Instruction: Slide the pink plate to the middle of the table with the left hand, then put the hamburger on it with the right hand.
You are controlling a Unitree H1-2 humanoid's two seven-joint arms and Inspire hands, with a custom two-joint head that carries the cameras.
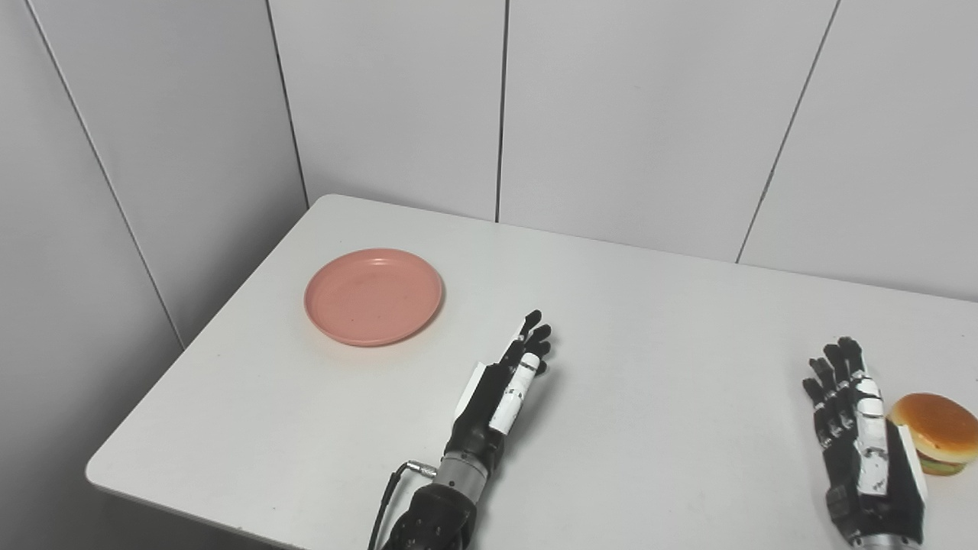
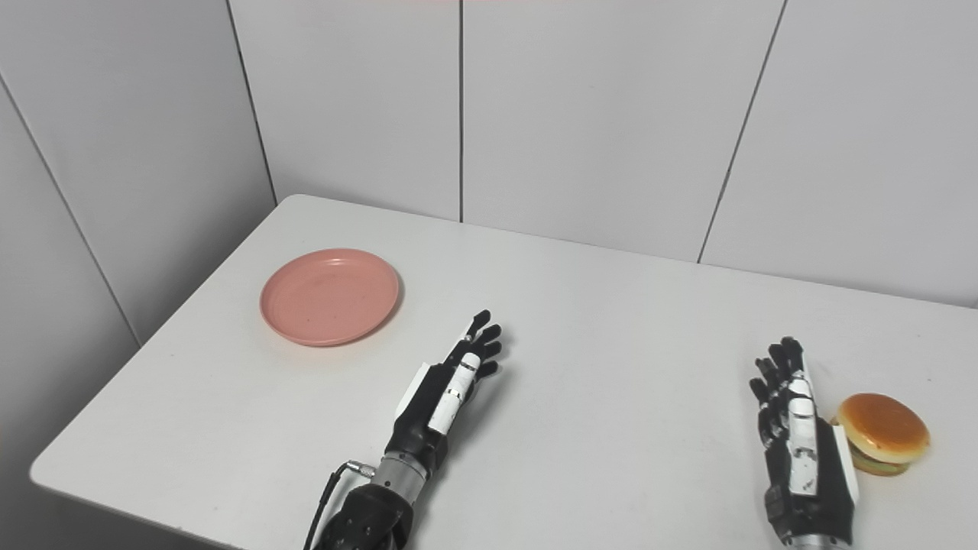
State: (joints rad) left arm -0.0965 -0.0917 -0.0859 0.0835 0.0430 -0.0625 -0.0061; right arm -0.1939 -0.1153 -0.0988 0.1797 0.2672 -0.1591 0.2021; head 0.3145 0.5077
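- Here, the white bench point(image 1: 649, 397) stands against grey wall panels point(image 1: 626, 114) and carries two objects, one near each end.
- Left robot hand point(image 1: 500, 386): it lies low over the middle of the bench, edge-on to the cameras, with its fingers point(image 1: 532, 336) stretched forward and held nearly together. It grips nothing and touches neither object; whether its underside rests on the bench surface cannot be told.
- Pink plate point(image 1: 373, 296): it sits flat on the left part of the bench, toward the far corner and close to the left edge. It is apart from the left robot hand, lying ahead of the fingertips and to their left, with bare bench between them. Nothing lies on it.
- Right robot hand point(image 2: 798, 435): it is over the right part of the bench, thumb edge toward the cameras, fingers extended and slightly spread, pointing away from the robot. It holds nothing.
- Hamburger point(image 2: 882, 433): it rests upright on the bench near the right edge, bun top uppermost, with a strip of green filling visible at its lower rim. It sits just beside the outer side of the right robot hand; the views do not settle whether the two touch. It is well apart from the pink plate, at the opposite end of the bench.
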